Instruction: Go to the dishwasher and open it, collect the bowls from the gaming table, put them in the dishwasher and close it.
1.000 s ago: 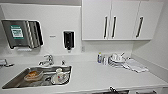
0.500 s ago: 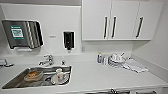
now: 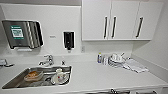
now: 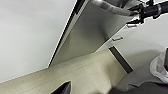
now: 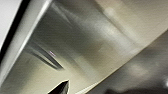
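Observation:
The dishwasher's brushed steel front (image 4: 92, 32) shows tilted in the left wrist view, with its bar handle (image 4: 110, 8) along the upper edge. A black end part of my right arm (image 4: 150, 10) sits at that handle; whether it grips the bar I cannot tell. In the right wrist view the same steel front (image 5: 87, 45) shows very close. A dark fingertip (image 4: 62, 88) of the left gripper hangs over the beige floor (image 4: 75, 72), away from the door. The bowls and the gaming table are out of view.
The head view looks down on a white counter (image 3: 100, 77) with a steel sink (image 3: 15, 82) holding dishes, a tap (image 3: 48, 60), stacked white crockery (image 3: 116, 60) and a cloth (image 3: 135, 66). White wall cabinets (image 3: 120, 20) hang above. White drawer fronts (image 4: 140, 35) flank the dishwasher.

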